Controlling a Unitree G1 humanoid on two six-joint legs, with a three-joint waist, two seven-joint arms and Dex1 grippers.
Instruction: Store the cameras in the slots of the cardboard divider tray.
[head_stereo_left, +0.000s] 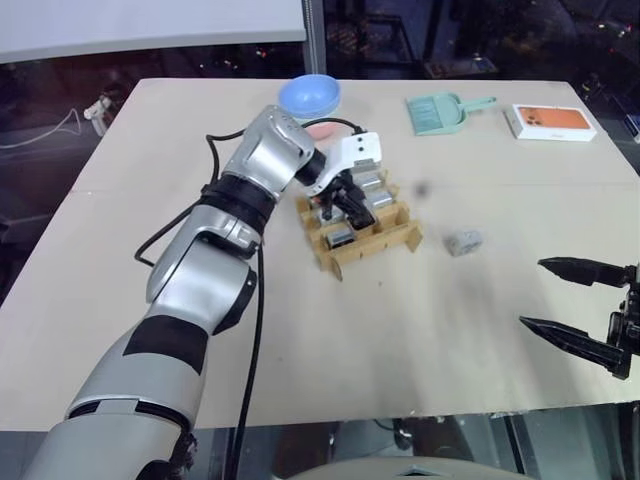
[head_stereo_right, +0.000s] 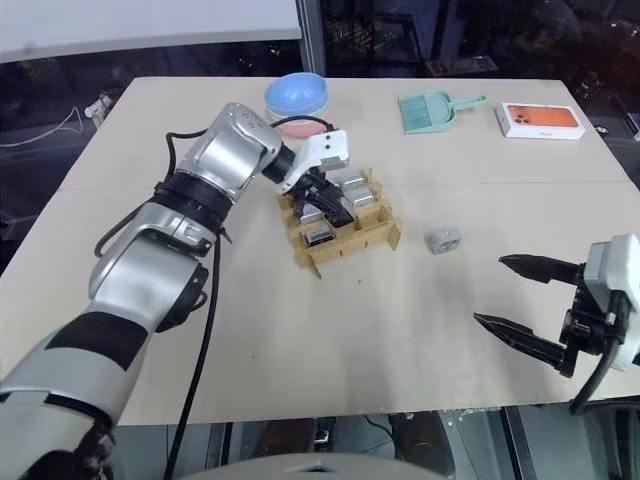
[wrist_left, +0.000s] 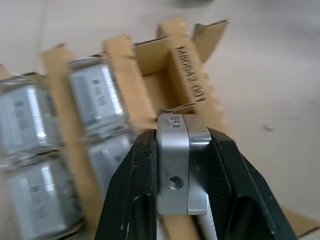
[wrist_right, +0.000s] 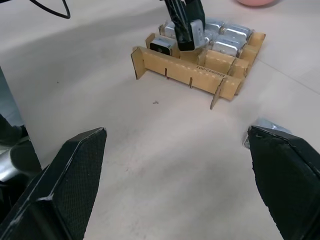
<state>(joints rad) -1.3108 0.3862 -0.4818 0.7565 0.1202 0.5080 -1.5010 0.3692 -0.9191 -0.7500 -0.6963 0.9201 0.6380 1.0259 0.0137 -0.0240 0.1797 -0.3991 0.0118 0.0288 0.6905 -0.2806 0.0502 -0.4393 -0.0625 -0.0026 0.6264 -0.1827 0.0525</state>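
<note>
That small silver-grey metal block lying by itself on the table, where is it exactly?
The loose silver-grey camera block lies on the tan table, just right of the brown cardboard divider tray and apart from it, ahead of the open right gripper.

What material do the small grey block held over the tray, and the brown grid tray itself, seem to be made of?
Small silver-grey block in the left tool: most likely metal with a brushed, shiny finish; it reflects light and has a drilled round hole. Tan-brown grid tray: cardboard, matt; its cut strip edges look raw and fibrous, and a code is printed on one strip.
</note>
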